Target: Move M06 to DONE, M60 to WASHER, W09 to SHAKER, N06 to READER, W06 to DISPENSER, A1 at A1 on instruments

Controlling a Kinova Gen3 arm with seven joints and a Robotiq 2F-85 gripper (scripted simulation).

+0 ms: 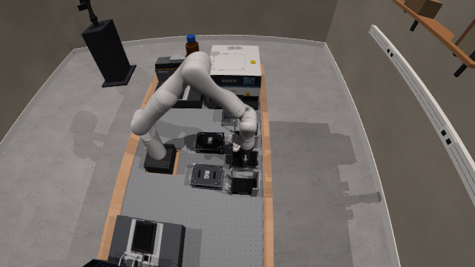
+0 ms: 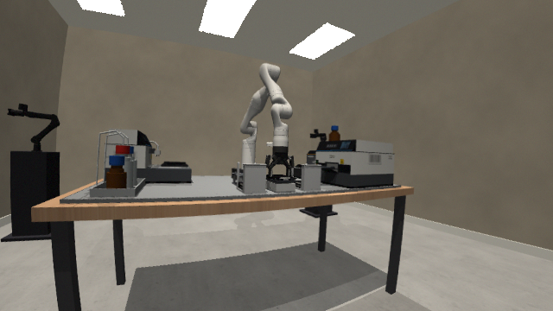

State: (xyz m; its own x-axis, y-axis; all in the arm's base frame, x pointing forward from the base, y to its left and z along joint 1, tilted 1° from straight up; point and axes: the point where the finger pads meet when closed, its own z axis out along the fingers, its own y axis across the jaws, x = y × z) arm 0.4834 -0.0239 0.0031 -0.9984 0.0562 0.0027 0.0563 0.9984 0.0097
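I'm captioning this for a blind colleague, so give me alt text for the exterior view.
A white robot arm reaches straight down, its open gripper low over a plate station between two grey racks on a wooden-edged table. Lab instruments stand at either end.

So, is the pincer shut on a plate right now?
No, the pincer hangs with its fingers spread wide, low over the black plate between the two racks, gripping nothing.

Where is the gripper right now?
In the exterior view the open gripper hangs low over a station between two tall grey racks, near the table's front edge; from the top, it is right of the N6 nest.
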